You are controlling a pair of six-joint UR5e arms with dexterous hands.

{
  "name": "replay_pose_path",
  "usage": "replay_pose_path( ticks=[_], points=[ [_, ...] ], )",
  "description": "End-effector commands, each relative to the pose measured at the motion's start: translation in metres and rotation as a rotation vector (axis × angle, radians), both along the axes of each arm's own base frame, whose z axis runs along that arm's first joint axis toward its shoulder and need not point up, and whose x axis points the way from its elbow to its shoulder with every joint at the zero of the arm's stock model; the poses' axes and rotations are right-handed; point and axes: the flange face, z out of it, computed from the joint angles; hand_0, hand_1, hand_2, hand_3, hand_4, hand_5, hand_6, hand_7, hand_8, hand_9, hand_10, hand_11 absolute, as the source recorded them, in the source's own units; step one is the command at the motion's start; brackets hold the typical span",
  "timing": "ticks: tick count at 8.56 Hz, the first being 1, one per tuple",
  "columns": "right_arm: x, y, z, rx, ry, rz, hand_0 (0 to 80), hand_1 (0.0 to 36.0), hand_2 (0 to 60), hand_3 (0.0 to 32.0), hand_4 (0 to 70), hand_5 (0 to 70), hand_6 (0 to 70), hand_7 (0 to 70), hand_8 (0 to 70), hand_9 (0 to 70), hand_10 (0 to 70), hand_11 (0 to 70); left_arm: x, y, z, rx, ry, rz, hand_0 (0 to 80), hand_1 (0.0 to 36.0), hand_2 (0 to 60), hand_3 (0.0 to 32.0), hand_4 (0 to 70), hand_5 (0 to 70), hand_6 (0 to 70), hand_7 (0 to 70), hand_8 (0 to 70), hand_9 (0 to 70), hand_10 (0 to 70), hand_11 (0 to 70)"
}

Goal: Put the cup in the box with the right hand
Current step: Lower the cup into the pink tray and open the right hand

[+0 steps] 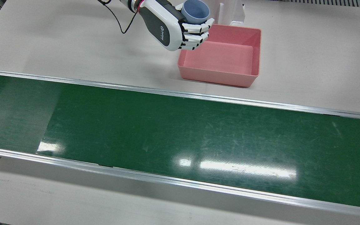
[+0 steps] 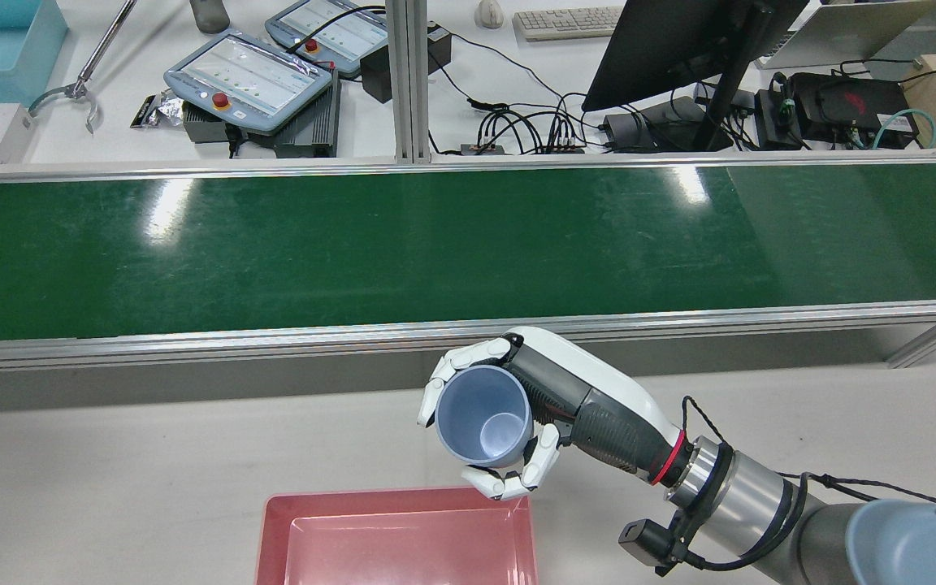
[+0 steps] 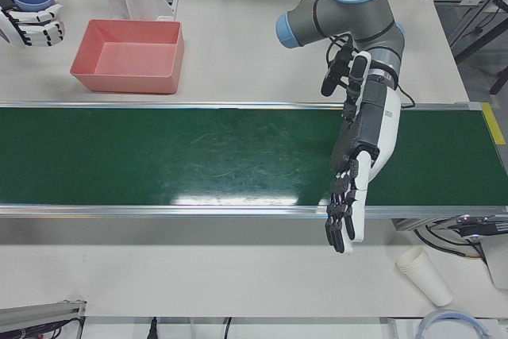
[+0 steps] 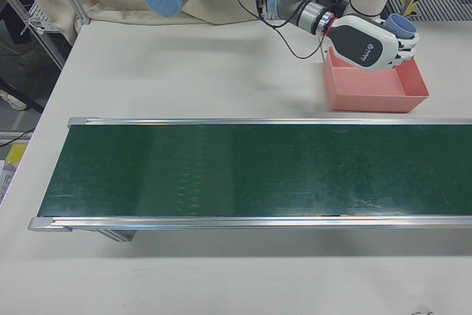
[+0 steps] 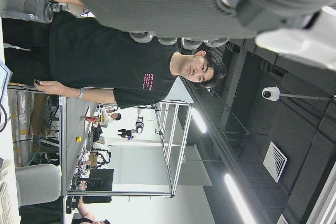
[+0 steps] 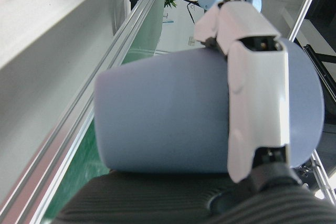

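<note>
Matt plastic cup (image 2: 483,426), smooth plastic box (image 1: 223,56), glossy scuffed belt (image 1: 180,137), metal rails (image 1: 180,93).

The table (image 1: 73,47) has a pale, off-white top. A long green conveyor belt (image 1: 180,134) with silver metal rails runs across it from one side to the other. On the robot's side of the belt, a pink box (image 1: 223,62) stands directly on the table, close to the belt rail but not touching it. It is open at the top. On the operators' side, near one corner, a white paper cup (image 3: 425,274) lies on its side.
</note>
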Motion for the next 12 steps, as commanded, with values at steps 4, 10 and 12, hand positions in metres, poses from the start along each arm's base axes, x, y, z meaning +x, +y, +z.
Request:
replay_pose_path(
  ticks=[4,10,12],
  points=[
    [-0.0239,0.0294,0.0052,-0.008,0.005,-0.08,80.0,29.8,0.1,0.0,9.4,12.2,5.7,4.0,4.0,6.5,13.3,23.1,-0.0007,0.0002,0.0006,-0.001,0.0,-0.001,0.0,0.0,0.0,0.0,0.0,0.0,0.0,0.0,0.0,0.0,0.0,0.0],
    [-0.0228,0.029,0.0081,-0.011,0.011,-0.079,53.1,8.8,0.0,0.0,9.4,3.8,0.9,0.0,0.0,0.0,0.0,1.6,-0.0007,0.0002,0.0006,-0.001,0.0,-0.001,0.0,0.0,0.0,0.0,0.0,0.0,0.0,0.0,0.0,0.0,0.0,0.0],
    [-0.0223,0.0285,0.0088,-0.011,0.013,-0.078,51.9,11.2,0.4,0.0,7.3,3.8,1.3,0.0,0.0,0.0,0.0,1.9,-0.0007,0.0002,0.0006,-0.001,0.0,-0.001,0.0,0.0,0.0,0.0,0.0,0.0,0.0,0.0,0.0,0.0,0.0,0.0]
  ],
)
